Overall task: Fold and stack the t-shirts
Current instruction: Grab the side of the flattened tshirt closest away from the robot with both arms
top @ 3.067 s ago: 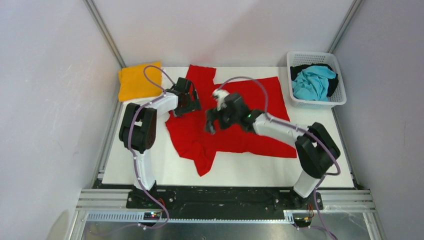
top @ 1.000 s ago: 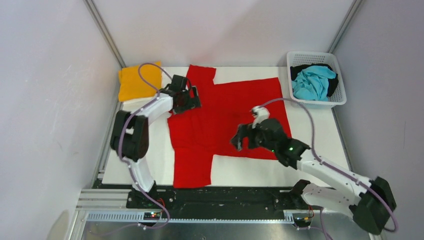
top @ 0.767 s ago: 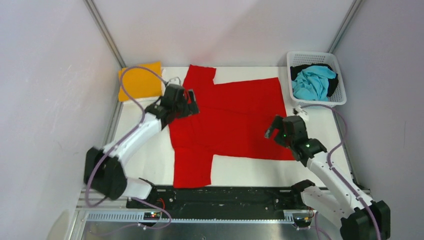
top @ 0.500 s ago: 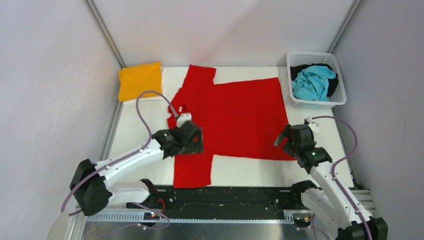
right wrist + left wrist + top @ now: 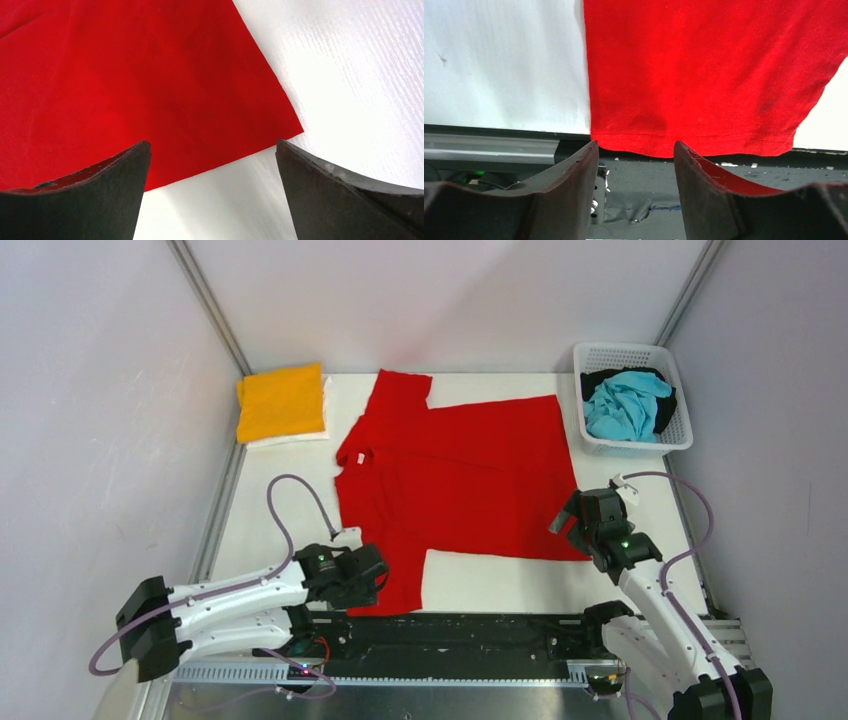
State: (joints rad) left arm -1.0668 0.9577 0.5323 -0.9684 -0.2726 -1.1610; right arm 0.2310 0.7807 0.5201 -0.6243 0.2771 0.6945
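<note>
Red tee [image 5: 460, 470] flat, fold step starting: L gripper [image 5: 636, 149] & R gripper [image 5: 212, 145] both open, empty; next needs pinching near edge.

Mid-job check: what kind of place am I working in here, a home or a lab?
Most likely a lab test cell: plain panel walls on aluminium posts box in a white table, where a red t-shirt lies flat and a white basket holds more shirts.
</note>
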